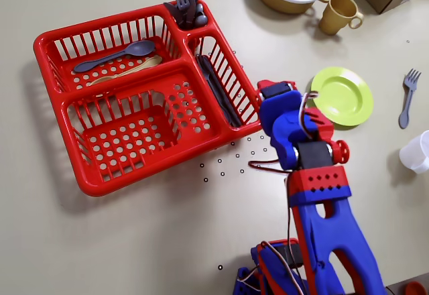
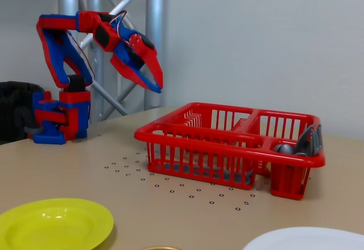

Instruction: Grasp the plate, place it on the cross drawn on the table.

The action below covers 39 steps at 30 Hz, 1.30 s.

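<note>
No text, label, brand, number or sign can be read in either view.

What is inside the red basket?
In the overhead view, the red basket holds a grey spoon beside a tan utensil, dark forks standing in the corner cup, and a long dark piece in the narrow slot. The big section looks empty.
</note>
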Motion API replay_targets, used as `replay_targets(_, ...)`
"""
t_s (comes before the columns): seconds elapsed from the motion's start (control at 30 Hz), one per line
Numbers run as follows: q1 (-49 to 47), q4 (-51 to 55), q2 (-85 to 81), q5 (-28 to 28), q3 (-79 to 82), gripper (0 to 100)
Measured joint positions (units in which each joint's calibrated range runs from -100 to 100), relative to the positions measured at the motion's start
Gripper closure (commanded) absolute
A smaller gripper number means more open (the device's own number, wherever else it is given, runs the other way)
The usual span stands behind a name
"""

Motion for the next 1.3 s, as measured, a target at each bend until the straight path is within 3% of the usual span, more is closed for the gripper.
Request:
replay_targets(0.27, -1.91, 3.29, -14.46, -9.18, 11.93, 100)
replay_targets(0.53, -2.82, 6.73, -24.51, -12.75, 21.52, 100)
replay_targets(1.3, -5.19, 20.91, -44.93, -13.97, 44.30, 100)
